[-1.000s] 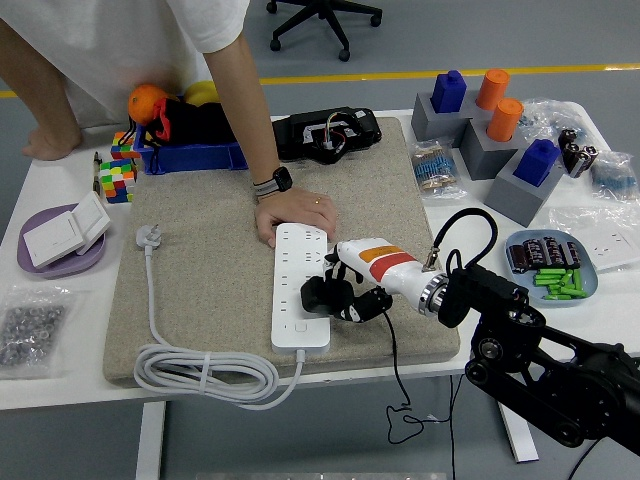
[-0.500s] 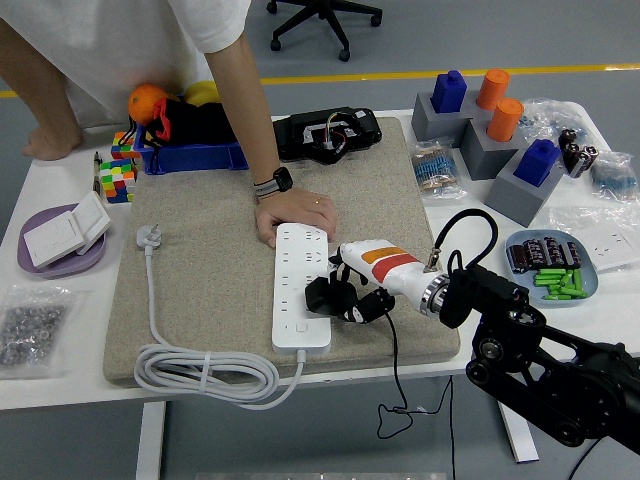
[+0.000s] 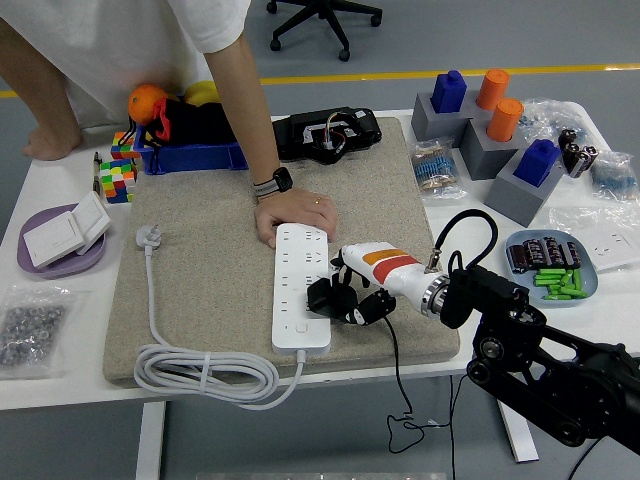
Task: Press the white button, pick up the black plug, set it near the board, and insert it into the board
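A grey floor with a yellow line lies behind a white desk [image 3: 60,385], most of which is covered by a beige felt mat [image 3: 215,270]. On the mat lies the white power strip [image 3: 302,285], the board of the task, running lengthwise away from the near edge, with its white button [image 3: 300,325] at the near end and its white cable [image 3: 205,375] coiled at the mat's front left, ending in a white plug [image 3: 146,237].

The right hand [image 3: 350,298] comes in from the lower right on a black arm with a white forearm shell. Its black fingers [image 3: 322,297] are curled around the black plug [image 3: 338,302], which sits over the strip's right side, at about its middle; whether the plug touches the strip cannot be told. A thin black cord [image 3: 393,360] hangs from under the fingers, crosses the mat and drops off the desk's near edge.

Beyond the fingers, a person's hand [image 3: 290,213] with a wristwatch presses down on the far end of the strip. The person's other hand [image 3: 50,143] rests on the desk's far left corner.

Right of the fingers, well apart, is a blue tray [image 3: 592,283] of green and dark batteries. Far to their left, a purple plate [image 3: 40,268] bears white wall switches.
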You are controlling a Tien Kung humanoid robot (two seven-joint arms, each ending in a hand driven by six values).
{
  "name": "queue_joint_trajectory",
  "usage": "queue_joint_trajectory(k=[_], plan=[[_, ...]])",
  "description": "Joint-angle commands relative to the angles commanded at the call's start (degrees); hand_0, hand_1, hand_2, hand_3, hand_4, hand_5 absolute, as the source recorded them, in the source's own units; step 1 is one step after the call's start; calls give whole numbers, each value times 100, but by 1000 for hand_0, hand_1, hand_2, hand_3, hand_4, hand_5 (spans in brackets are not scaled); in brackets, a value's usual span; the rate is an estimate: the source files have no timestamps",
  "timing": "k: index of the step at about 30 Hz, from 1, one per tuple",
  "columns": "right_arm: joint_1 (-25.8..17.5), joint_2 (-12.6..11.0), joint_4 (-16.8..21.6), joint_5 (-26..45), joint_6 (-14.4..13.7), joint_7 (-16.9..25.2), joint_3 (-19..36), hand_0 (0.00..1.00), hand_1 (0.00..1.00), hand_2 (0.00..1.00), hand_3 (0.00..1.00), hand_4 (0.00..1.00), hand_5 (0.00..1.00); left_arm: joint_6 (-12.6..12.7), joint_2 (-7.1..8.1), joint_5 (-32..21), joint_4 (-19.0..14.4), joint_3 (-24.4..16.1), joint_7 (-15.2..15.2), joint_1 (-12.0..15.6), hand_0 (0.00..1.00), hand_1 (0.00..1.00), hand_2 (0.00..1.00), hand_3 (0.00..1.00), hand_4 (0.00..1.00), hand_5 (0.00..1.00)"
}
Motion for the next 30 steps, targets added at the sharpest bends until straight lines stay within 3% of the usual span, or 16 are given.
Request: queue_joint_trajectory(k=[30], plan=[[-38, -16, -7, 23, 20, 30, 64, 377, 471, 527, 450, 891, 41, -1, -4, -4, 0, 4, -1, 1, 833, 800, 779, 805, 602, 500]])
